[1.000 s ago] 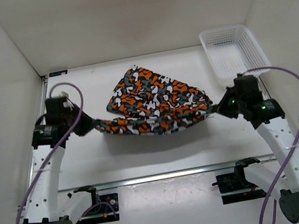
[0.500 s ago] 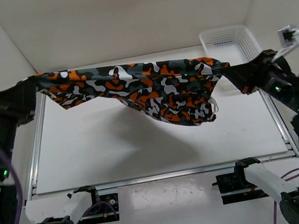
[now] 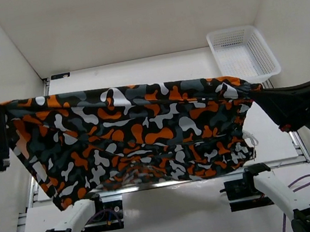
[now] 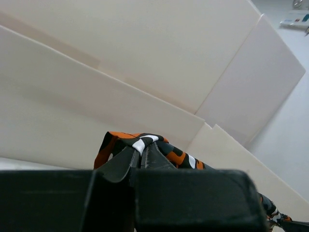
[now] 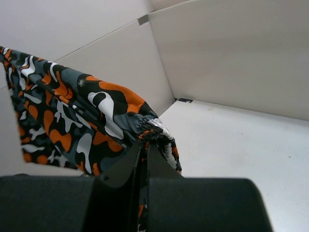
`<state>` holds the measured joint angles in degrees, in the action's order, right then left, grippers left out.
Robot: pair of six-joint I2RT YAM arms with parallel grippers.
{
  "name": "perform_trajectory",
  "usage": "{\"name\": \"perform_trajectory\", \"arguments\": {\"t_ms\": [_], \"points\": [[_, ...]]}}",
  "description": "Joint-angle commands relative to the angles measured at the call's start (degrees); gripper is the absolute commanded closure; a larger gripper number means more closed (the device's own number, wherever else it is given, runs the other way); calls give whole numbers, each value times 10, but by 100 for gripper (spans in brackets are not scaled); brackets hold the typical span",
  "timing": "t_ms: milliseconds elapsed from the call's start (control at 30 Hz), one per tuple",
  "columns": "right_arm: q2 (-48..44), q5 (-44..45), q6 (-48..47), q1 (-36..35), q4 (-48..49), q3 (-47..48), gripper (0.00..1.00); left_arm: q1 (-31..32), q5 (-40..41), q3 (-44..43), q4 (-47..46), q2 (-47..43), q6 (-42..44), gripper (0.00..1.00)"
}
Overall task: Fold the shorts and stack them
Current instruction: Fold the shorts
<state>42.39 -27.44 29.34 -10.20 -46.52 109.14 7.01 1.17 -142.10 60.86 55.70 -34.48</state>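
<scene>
Right gripper [image 5: 143, 151] fingers [image 5: 126, 166] pinch shorts [image 5: 72, 116] bunched corner.

The shorts [image 3: 140, 136] are soft fabric in a camouflage print of orange, black, grey and white blotches. They hang in the air, spread into one broad sheet that runs from far left to right, well clear of the table. The top edge is pulled almost straight and dips slightly toward the right. Each top corner is bunched and pinched, the left one in the left gripper [image 4: 143, 154] and the right one in the right gripper [image 5: 144, 145]. The cloth falls loosely below, with soft creases near the lower middle. The bottom edge is uneven. A thin white strand at the lower right may be a drawstring.
</scene>
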Motion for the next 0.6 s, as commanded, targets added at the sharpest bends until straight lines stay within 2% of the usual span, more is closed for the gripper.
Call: {"name": "perform_trajectory", "arguments": {"t_ms": [0,167,200,233,400,467,567], "points": [[35,162,-27,4,-59,-25,100,-1,143,25,-31,70,32,90],[76,229,-35,4,-43,-131,100,-1,143,139,-70,136,46,90],[76,238,-42,4,-34,-177,100,-1,132,159,-80,149,52,90],[91,248,-54,4,-11,-202,100,-13,113,171,-80,191,76,90],[173,314,-72,4,60,-321,100,-51,28,163,-65,364,87,90],[239,314,-61,4,113,-362,100,-57,21,149,-65,443,87,90],[356,319,-42,4,164,-368,100,-67,9,107,-59,541,87,90]]}}
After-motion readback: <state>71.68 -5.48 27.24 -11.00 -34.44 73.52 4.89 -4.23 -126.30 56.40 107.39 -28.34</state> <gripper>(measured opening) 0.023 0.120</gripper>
